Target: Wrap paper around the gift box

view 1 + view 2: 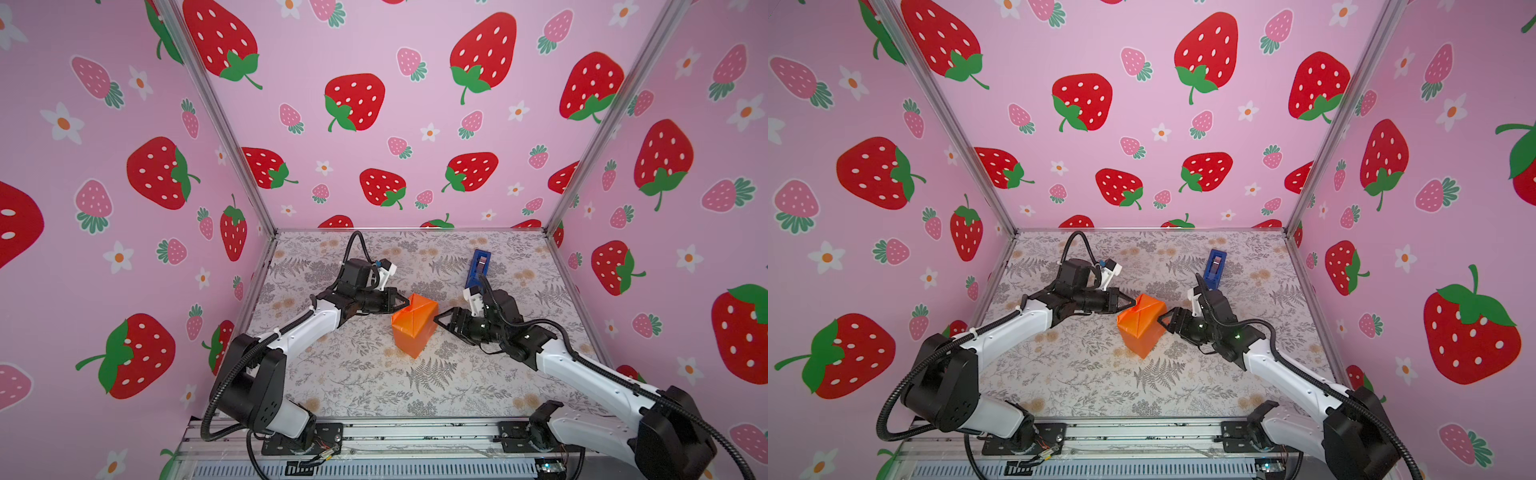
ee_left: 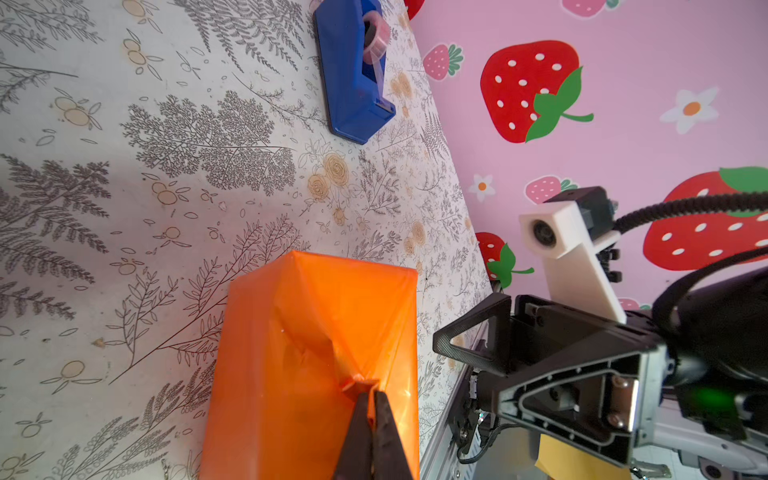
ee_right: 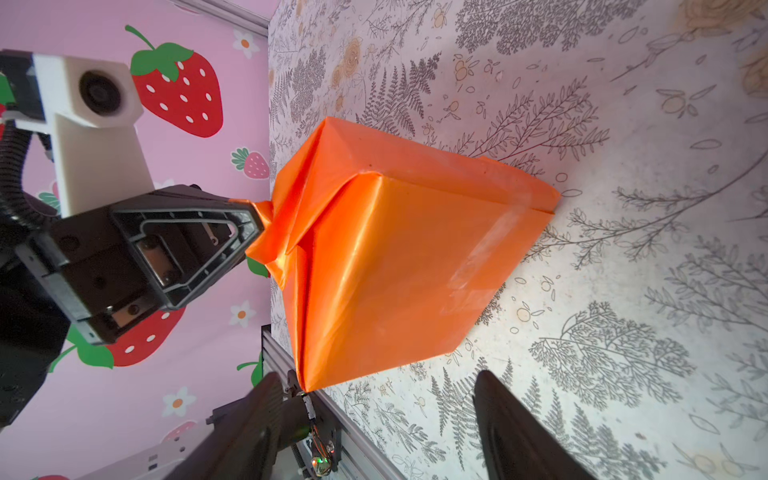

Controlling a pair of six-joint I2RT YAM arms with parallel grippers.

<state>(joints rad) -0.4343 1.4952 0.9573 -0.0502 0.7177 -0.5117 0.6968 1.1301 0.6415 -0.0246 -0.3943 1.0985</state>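
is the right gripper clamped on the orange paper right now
No: the right gripper has its jaws spread wide with nothing clamped between them, while the left gripper pinches a flap of the paper.

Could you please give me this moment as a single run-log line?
left gripper: shut, pinching paper end flap | right gripper: open beside paper | tape dispenser: on table behind

The paper [image 1: 414,326], folded as a parcel, stands mid-table [image 1: 374,386], with the tape dispenser [image 1: 478,268] behind it to the right. The left gripper [image 1: 405,304] touches its upper left fold; the right gripper [image 1: 441,322] lies just beside its right face.
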